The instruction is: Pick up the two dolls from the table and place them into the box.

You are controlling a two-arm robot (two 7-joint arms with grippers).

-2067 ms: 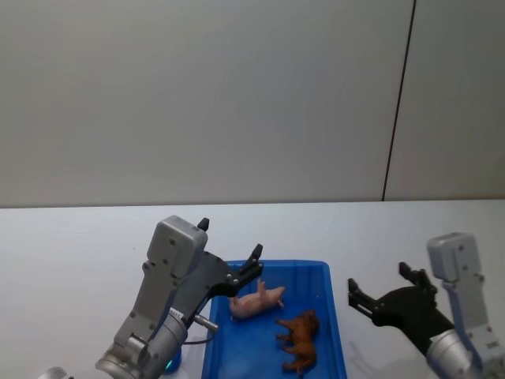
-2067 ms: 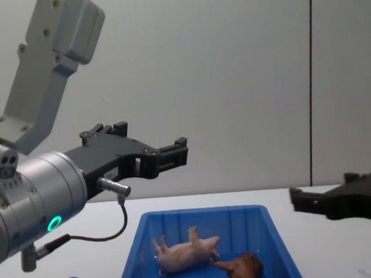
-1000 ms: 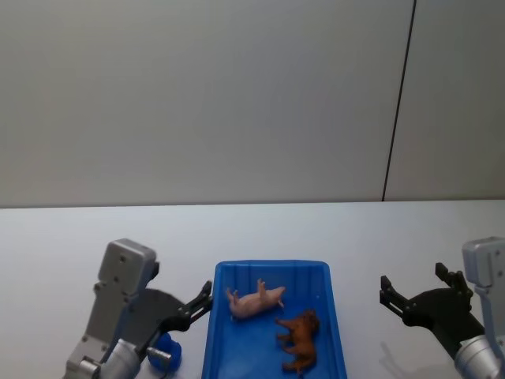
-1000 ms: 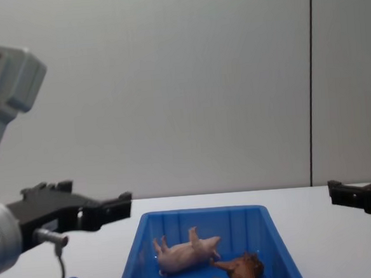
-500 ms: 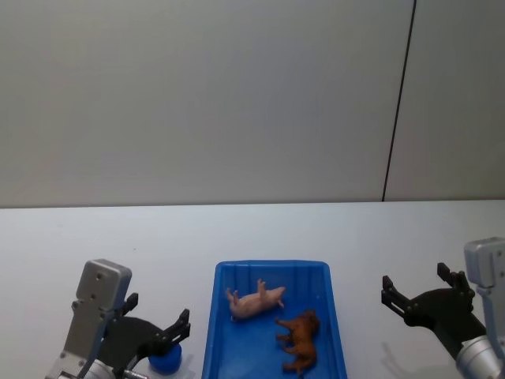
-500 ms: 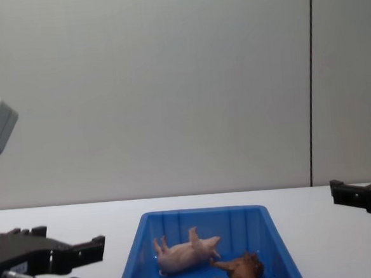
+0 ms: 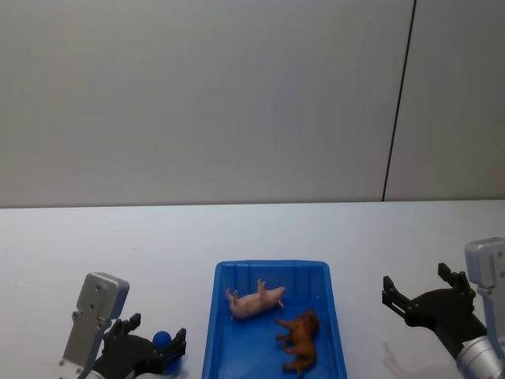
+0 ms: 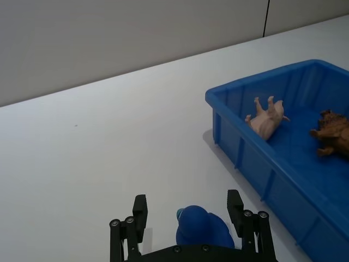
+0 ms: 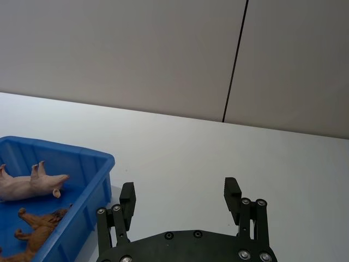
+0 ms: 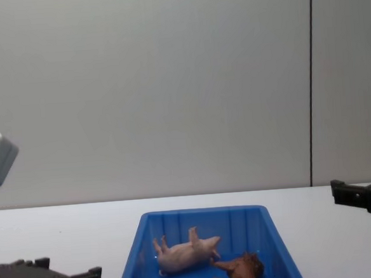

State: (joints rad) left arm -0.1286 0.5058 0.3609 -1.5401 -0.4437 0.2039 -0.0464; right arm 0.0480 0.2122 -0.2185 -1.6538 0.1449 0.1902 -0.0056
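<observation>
The pale pink pig and the shaggy brown animal lie on their sides inside the blue box. The chest view shows the pig and the brown animal in the box as well. A blue round-headed figure stands on the white table, left of the box. My left gripper is low over the table and open, one finger on each side of that figure without touching it. My right gripper hovers open and empty to the right of the box.
A grey wall with a dark vertical seam rises behind the table. The box's near wall stands close to the right of my left gripper. Bare tabletop stretches behind the box and on both sides.
My left arm has swung left from above the box and dropped to the table, so its open fingers now flank the blue figure. The right gripper drew back to the right, then held still.
</observation>
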